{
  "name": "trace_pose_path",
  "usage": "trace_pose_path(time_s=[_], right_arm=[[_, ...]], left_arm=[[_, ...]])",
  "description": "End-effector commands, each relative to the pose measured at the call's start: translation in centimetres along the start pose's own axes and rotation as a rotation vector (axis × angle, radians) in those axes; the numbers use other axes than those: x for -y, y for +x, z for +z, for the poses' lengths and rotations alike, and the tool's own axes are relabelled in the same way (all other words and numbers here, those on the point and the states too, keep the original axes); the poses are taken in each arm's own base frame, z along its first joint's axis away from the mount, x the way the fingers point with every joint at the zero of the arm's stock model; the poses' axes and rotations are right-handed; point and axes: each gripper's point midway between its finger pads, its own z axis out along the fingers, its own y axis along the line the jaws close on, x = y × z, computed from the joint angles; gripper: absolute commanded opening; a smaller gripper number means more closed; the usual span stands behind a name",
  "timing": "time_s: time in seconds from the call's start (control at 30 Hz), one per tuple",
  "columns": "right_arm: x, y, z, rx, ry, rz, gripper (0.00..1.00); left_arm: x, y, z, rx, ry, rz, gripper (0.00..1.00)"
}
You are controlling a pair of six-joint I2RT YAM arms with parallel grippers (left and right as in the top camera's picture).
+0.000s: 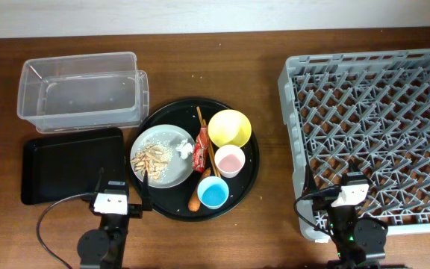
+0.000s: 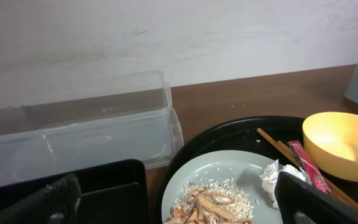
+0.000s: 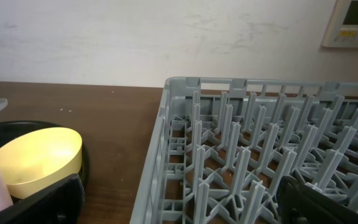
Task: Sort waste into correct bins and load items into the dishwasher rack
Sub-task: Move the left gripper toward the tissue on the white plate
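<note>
The grey plate (image 1: 164,176) holds food scraps and rice (image 1: 151,158) and a white tissue (image 1: 183,149). A red wrapper (image 1: 202,149), chopsticks (image 1: 200,123), a yellow bowl (image 1: 229,128), a pink cup (image 1: 230,161), a blue cup (image 1: 213,193) and a carrot (image 1: 194,202) lie beside it. The clear tub (image 1: 80,93) and black rectangular tray (image 1: 69,164) are at the left, the dishwasher rack (image 1: 379,119) at the right. My left gripper (image 1: 122,182) is open and empty, just in front of the plate (image 2: 229,165). My right gripper (image 3: 179,208) is open and empty over the rack's front-left corner (image 3: 166,124).
The dishes and waste all sit on a large round black tray (image 1: 249,175) in the middle. Bare wooden table lies between this tray and the rack. A wall runs along the table's far edge.
</note>
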Motion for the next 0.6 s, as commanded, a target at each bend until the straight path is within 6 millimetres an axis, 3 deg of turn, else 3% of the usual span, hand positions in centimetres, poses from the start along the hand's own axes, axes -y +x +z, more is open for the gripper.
trace_pose_path(time_s=[0.0,0.2,0.37,0.5,0.57], right_arm=[[0.0,0.3,0.0,-0.009,0.002,-0.006,0.98],[0.0,0.3,0.0,-0.008,0.001,0.092,0.98],[0.0,-1.6,-0.9,-0.041,0.003,0.091,0.98],[0.0,-2.9,-1.3,-0.216,0.011,0.092,0.98],[0.0,-3.5,-1.1,-0.330,0.017,0.092,0.98]], left_arm=[[0.3,0.3,0.0,-0.006,0.016,0.016,0.99],[0.3,0.4,0.1,-0.011,0.016,-0.028,0.99],[0.2,-0.7,0.1,-0.089,0.022,-0.034,0.99],[-0.1,-5.6,1.9,-0.271,0.040,-0.034,0.99],[0.2,-6.9,2.9,-0.373,0.073,-0.039,0.99]])
